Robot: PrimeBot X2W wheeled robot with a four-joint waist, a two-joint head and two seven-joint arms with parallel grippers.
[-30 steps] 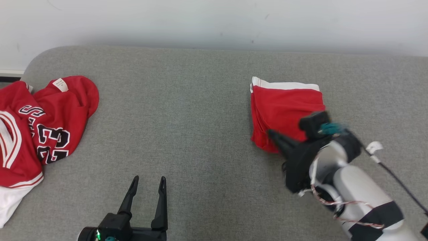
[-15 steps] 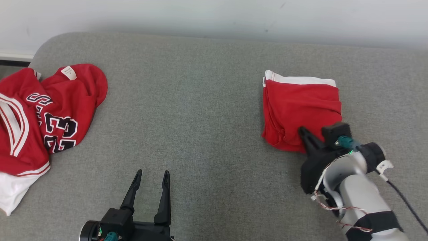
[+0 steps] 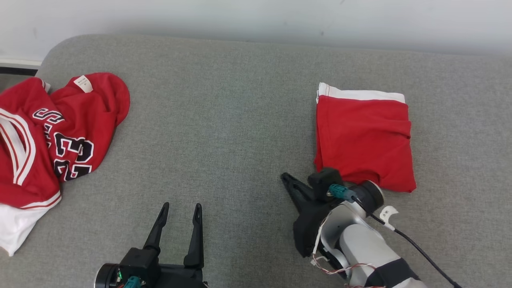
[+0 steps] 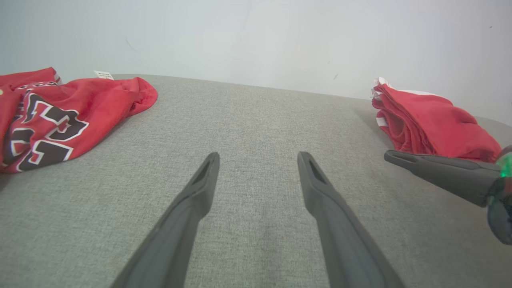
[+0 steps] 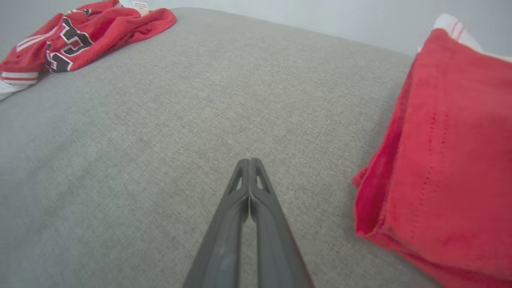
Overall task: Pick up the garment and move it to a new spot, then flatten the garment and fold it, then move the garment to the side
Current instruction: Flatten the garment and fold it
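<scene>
The garment is red with a white band along its far edge and lies folded into a rectangle on the right of the grey cushion. It also appears in the left wrist view and the right wrist view. My right gripper is shut and empty, just off the folded garment's near left corner and pointing away from it; its fingers press together in its own view. My left gripper stands open over bare cushion at the bottom, its fingers spread with nothing between them.
A crumpled red jersey with black-and-white numbers and white trim lies at the cushion's left end. A pale wall runs behind the cushion's far edge. Bare grey fabric stretches between the jersey and the folded garment.
My right gripper has drawn back off the folded garment's near edge, toward me and to the left, staying shut. The head view shifted a little. The left gripper has held still.
</scene>
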